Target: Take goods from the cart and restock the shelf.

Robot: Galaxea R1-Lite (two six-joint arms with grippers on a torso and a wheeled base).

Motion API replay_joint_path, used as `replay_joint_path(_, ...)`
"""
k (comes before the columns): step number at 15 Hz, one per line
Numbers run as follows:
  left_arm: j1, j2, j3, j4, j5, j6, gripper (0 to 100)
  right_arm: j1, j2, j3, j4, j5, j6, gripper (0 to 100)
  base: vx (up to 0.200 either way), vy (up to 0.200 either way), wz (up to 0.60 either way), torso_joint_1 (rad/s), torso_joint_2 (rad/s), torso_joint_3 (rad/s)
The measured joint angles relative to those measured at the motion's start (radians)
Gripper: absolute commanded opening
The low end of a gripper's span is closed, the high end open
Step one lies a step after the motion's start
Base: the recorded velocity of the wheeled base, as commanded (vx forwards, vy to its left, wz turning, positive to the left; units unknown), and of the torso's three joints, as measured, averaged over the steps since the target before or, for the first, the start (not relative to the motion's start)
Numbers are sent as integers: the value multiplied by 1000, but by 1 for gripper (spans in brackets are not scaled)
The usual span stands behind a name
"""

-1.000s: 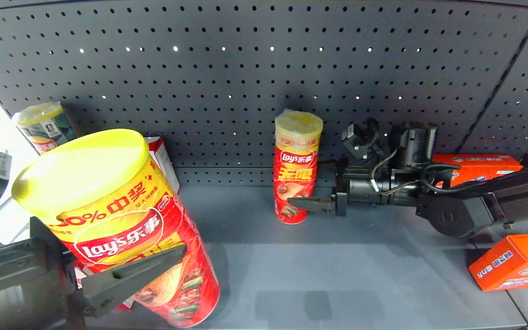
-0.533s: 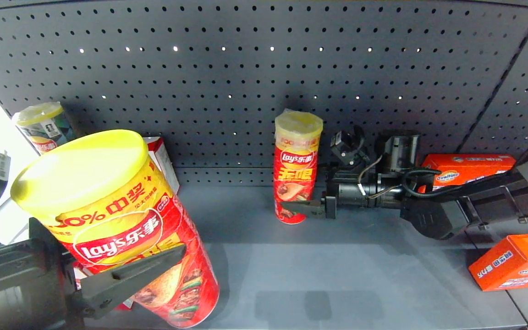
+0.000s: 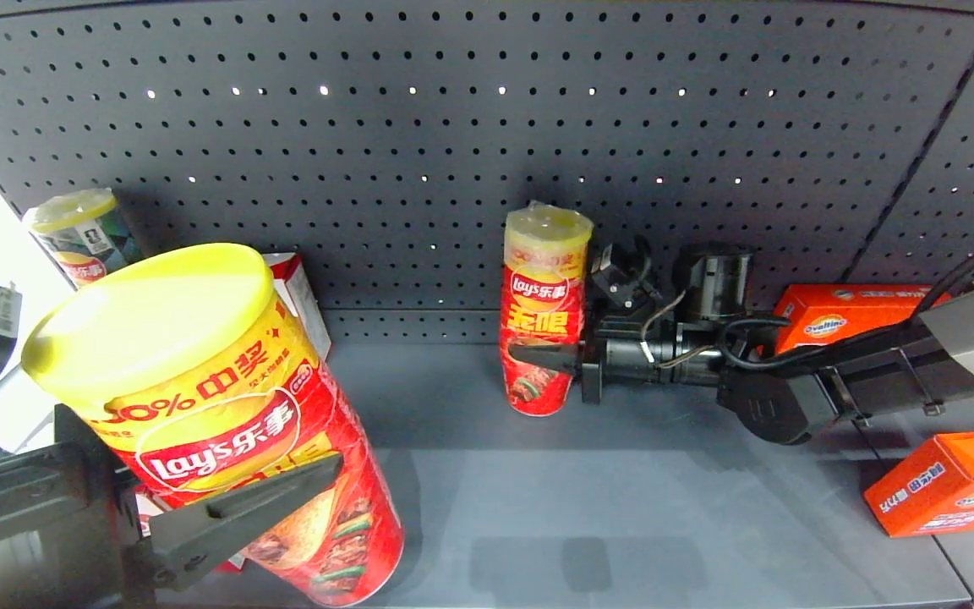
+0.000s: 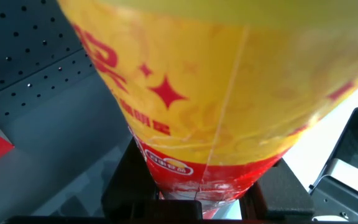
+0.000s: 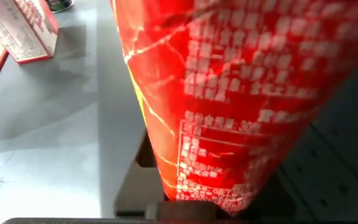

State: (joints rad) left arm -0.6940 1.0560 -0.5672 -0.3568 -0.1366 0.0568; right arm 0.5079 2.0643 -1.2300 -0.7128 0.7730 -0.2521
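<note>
A large red chips can with a yellow lid (image 3: 199,397) hangs tilted at the shelf's front left, and my left gripper (image 3: 225,474) is shut on its lower half. The left wrist view shows that can (image 4: 216,93) wedged between the fingers of the left gripper (image 4: 201,199). A second, matching can (image 3: 544,288) stands at the back middle of the shelf, about upright. My right gripper (image 3: 538,342) reaches in from the right, closing, with its fingers straddling this can's lower half. In the right wrist view the can (image 5: 241,93) sits deep inside the right gripper (image 5: 210,199).
The grey shelf board (image 3: 605,507) has free room in the middle and front. Two orange boxes (image 3: 850,309) (image 3: 948,482) lie at the right. Another can (image 3: 77,228) and a red-and-white box (image 3: 297,292) stand at the back left, before the pegboard wall (image 3: 453,127).
My right gripper has slid left until its fingers reach around the standing can, which is still about upright. The left arm and its can have barely moved.
</note>
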Motion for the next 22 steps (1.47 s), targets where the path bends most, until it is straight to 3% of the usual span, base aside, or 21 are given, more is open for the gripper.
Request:
replay_joint_path(8, -1, -1, 0, 0, 0, 0, 0, 21, -81, 82, 2, -1, 1, 0, 0, 0, 0, 0, 0, 0)
replay_joint_path(16, -3, -1, -6, 4, -6, 1, 0, 91, -267, 384, -143, -4, 5, 0, 0, 0, 0, 0, 0, 0)
replay_joint_path(22, -8, -3, -4, 4, -6, 1, 0, 168, -325, 547, -244, -77, 8, 0, 0, 0, 0, 0, 0, 0)
